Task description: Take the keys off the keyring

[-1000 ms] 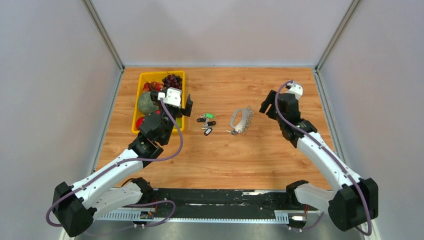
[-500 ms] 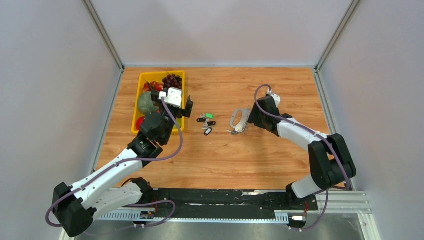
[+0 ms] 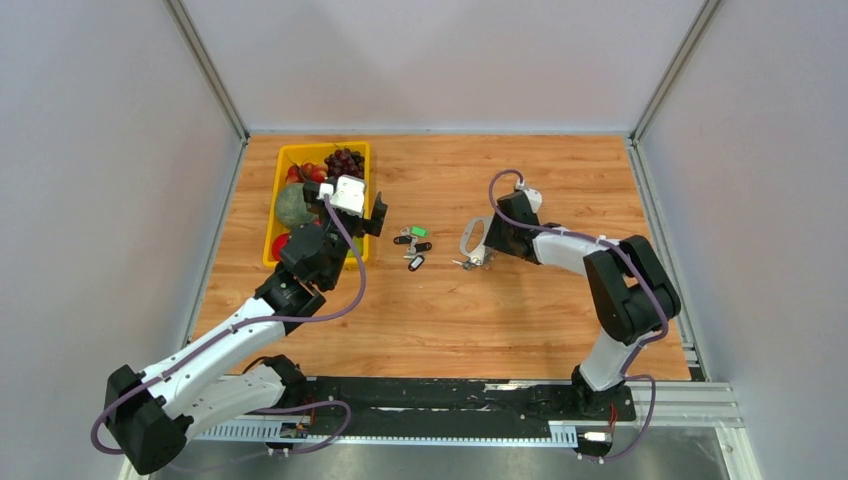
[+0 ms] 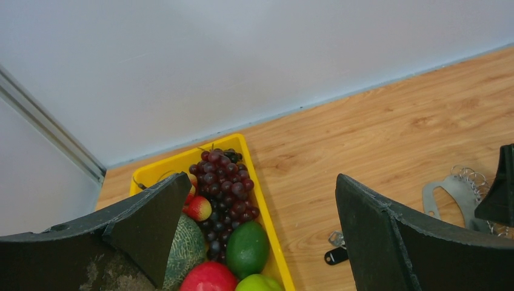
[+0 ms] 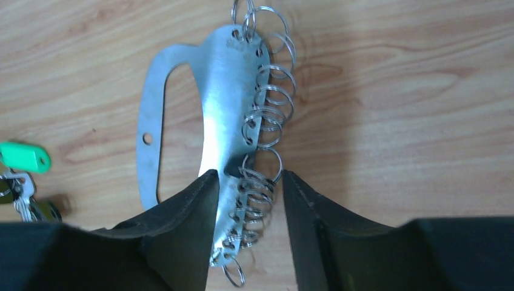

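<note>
So the right gripper (image 5: 247, 174) had its jaws half-narrowed around the ringed edge of the keyring (image 5: 224, 91), while the left gripper (image 4: 262, 179) hung wide open near the fruit tray (image 4: 176, 160). I'd pinch the flat plate squarely so the loose rings can't slip out. The keyring looked like a shiny curved plate strung with small rings, lying flat on the table (image 3: 450, 310) near the keys (image 3: 412, 247).

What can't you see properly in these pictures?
- Top view: the right pincer covers half the keyring; bits at its end are too small to tell.
- Right wrist view: its fingers hide the keyring's lower end; the keys are blurred, cut by the left edge.
- Left wrist view: the left pincer hides most of the melon.
</note>
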Controlling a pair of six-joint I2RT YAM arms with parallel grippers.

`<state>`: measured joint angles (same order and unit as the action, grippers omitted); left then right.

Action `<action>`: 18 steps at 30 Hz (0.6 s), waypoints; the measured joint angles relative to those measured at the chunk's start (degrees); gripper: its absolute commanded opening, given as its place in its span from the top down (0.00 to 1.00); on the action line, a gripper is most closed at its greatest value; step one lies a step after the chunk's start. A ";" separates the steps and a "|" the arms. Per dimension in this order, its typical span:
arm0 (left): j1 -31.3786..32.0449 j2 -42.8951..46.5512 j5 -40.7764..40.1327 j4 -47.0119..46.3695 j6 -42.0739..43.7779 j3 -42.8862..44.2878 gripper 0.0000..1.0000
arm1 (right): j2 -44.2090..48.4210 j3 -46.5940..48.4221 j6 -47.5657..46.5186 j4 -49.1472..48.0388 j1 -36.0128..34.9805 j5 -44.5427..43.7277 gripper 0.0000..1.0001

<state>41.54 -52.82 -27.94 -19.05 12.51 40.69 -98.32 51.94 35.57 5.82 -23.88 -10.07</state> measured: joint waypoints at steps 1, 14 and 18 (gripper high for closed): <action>0.00 0.00 0.00 0.00 0.00 0.00 0.00 | -0.70 0.59 0.07 -0.48 0.00 -0.22 0.67; 0.00 0.00 3.43 0.00 0.07 0.00 0.00 | 6.95 -3.10 -4.68 -2.03 -0.11 3.23 0.99; 0.00 0.00 9.75 0.50 0.90 0.00 0.00 | 16.90 -4.02 -6.82 -1.99 -0.11 5.44 0.98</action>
<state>41.54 -52.82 -18.20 -18.55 13.41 40.69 -81.43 47.92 28.75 3.84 -23.99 -4.62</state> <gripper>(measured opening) 1.000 0.013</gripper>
